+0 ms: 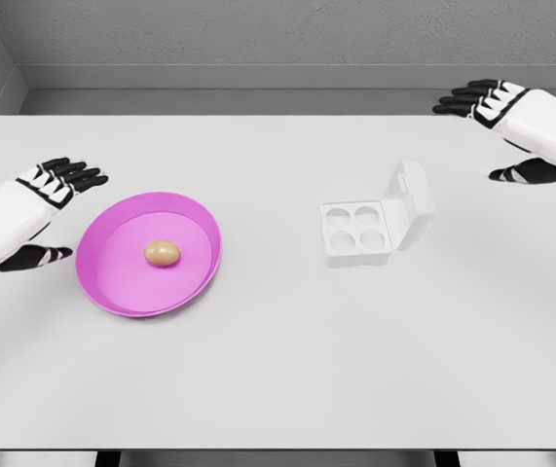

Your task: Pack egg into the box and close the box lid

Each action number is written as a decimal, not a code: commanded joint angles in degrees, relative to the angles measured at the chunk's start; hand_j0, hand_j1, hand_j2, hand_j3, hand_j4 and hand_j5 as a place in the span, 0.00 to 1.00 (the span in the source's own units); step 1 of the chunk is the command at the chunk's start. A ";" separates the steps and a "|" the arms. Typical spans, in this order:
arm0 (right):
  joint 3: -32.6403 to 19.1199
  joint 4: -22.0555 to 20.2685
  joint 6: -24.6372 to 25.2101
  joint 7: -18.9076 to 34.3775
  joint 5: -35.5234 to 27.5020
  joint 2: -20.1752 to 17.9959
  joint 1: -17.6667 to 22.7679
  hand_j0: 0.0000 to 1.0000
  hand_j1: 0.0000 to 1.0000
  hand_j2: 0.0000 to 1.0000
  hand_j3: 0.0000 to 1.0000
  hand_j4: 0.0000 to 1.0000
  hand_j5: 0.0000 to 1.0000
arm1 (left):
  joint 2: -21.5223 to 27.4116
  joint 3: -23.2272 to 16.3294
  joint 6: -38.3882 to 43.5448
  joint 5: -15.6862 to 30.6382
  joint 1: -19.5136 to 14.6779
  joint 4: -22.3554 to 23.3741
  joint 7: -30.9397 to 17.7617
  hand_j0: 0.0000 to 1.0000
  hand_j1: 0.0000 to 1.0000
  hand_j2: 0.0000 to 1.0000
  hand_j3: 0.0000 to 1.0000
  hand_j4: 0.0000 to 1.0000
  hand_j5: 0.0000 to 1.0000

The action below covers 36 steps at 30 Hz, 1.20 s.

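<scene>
A tan egg (162, 253) lies in the middle of a magenta plate (112, 287) on the left half of the white table. To the right stands a white egg box (355, 234) with several empty round cups, its lid (409, 204) hinged up and tilted back on the right side. My left hand (52, 209) hovers just left of the plate, fingers spread, holding nothing. My right hand (497, 131) hangs at the far right, behind and to the right of the box, fingers spread and empty.
The white table (278, 370) runs to a front edge near the bottom of the view. A grey wall rises behind its far edge.
</scene>
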 commanded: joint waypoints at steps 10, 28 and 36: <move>0.05 0.25 0.05 0.82 -0.15 -4.68 0.88 1.00 1.00 1.00 1.00 1.00 1.00 | -0.23 -0.53 0.05 0.33 -0.61 0.12 -8.17 1.00 1.00 1.00 1.00 1.00 1.00; 0.75 3.50 0.05 1.17 4.94 -6.62 -1.49 1.00 1.00 1.00 1.00 1.00 1.00 | 3.02 -18.90 18.00 21.43 -16.61 -3.75 -21.74 1.00 1.00 1.00 1.00 1.00 1.00; 2.42 5.70 0.05 10.23 4.94 -2.93 -3.08 1.00 1.00 1.00 1.00 1.00 1.00 | -2.16 -19.96 17.65 20.81 -15.56 -2.26 -21.74 0.91 0.91 0.91 0.91 0.91 0.91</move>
